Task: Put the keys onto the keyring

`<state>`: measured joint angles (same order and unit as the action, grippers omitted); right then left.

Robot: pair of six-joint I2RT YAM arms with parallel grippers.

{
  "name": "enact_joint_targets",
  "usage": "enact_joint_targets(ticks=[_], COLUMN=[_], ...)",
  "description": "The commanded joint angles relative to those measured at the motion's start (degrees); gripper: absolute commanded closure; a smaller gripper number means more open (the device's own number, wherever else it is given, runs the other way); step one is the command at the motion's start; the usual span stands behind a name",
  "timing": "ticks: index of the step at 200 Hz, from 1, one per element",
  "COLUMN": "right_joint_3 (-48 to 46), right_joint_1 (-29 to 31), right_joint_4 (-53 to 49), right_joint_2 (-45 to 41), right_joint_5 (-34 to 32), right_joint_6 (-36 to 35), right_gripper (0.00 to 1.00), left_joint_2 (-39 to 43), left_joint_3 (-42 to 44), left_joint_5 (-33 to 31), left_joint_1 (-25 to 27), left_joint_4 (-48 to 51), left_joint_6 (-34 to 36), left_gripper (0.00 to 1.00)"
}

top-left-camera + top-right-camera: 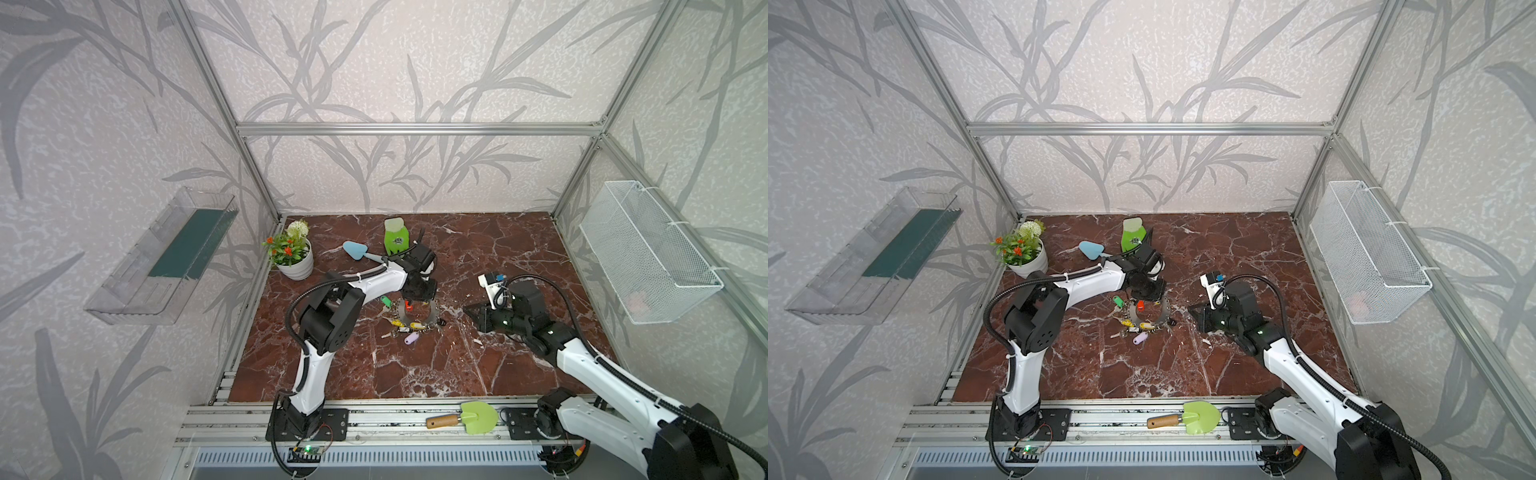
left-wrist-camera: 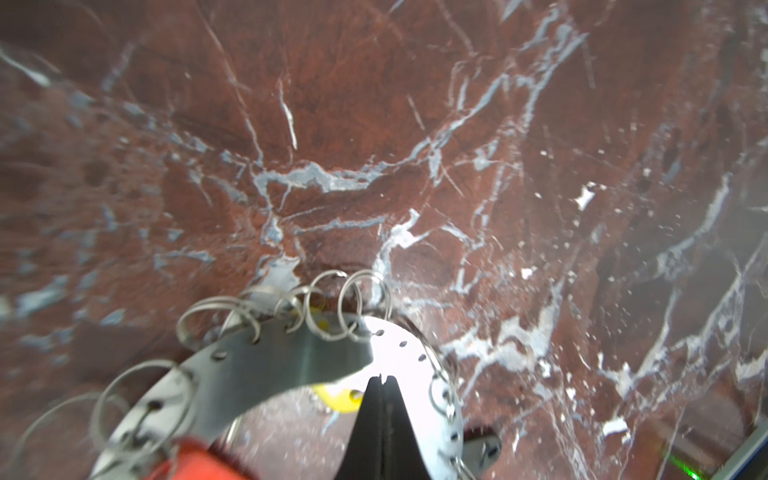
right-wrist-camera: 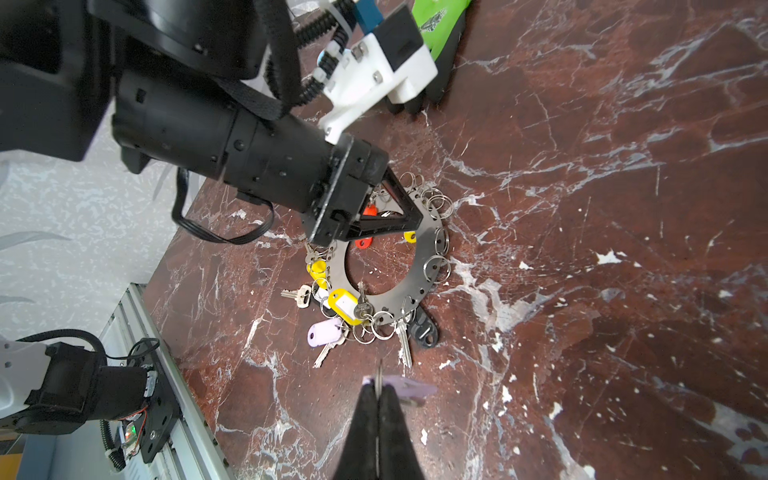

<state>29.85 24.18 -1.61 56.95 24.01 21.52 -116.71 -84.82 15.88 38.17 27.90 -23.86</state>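
Note:
The grey keyring (image 3: 415, 282) lies on the red marble floor in both top views (image 1: 434, 312) (image 1: 1133, 314), its rim hung with wire loops. Yellow (image 3: 343, 305), lilac (image 3: 326, 332) and black (image 3: 424, 332) keys cluster at one side; a green one (image 1: 385, 300) lies apart. My left gripper (image 3: 417, 224) (image 2: 382, 377) (image 1: 409, 302) is shut, its tips over the disc's inner edge beside a red key (image 3: 361, 243). I see nothing clearly held. My right gripper (image 3: 379, 388) (image 1: 467, 309) hovers apart from the disc, shut on the thin metal ring of another lilac key (image 3: 409, 388).
A flower pot (image 1: 295, 262), a blue trowel (image 1: 357, 250) and a green glove (image 1: 397, 241) sit behind the left arm. A green trowel with a wooden handle (image 1: 469, 417) lies on the front rail. A wire basket (image 1: 648, 249) and a clear shelf (image 1: 162, 257) hang on the side walls.

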Motion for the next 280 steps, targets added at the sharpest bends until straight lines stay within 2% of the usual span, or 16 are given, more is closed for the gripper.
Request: enact_joint_targets(ticks=[1, 45, 68, 77, 98, 143, 194, 280], right_joint_3=[-0.4, -0.03, -0.57, -0.67, 0.06, 0.49, 0.61, 0.56], right_joint_1=[-0.28, -0.32, -0.32, -0.28, -0.36, -0.35, -0.39, -0.37], right_joint_4=[3.98, 4.99, 3.94, 3.3, 1.25, 0.11, -0.98, -1.91], right_joint_2=[-1.12, -4.41, -6.99, -7.83, -8.52, -7.16, -6.58, -6.59], right_joint_5=[-1.15, -1.13, -1.15, -1.15, -1.6, -1.16, -1.43, -1.39], right_joint_6=[1.34, 2.29, 2.56, 2.35, 1.28, 0.78, -0.02, -0.62], right_gripper=[1.0, 1.0, 1.0, 1.0, 1.0, 1.0, 1.0, 1.0], left_joint_2=[8.18, 16.39, 15.43, 14.3, 11.68, 5.89, -0.54, -3.26], left_joint_3=[1.4, 5.39, 3.26, 3.11, 4.28, 3.91, 1.76, 0.11], left_joint_5=[-1.36, -2.95, -2.67, -1.42, 0.61, 2.45, 4.23, 4.13], left_joint_1=[-0.03, -0.06, -0.21, 0.01, 0.51, 0.24, -0.48, -1.23], left_joint_4=[1.56, 0.52, 5.01, 4.98, 2.03, -3.96, -6.67, -8.46], left_joint_6=[4.09, 5.64, 3.85, 2.33, -1.16, -8.86, -13.62, -15.52], left_gripper=[1.0, 1.0, 1.0, 0.89, 0.77, 0.63, 0.59, 0.6])
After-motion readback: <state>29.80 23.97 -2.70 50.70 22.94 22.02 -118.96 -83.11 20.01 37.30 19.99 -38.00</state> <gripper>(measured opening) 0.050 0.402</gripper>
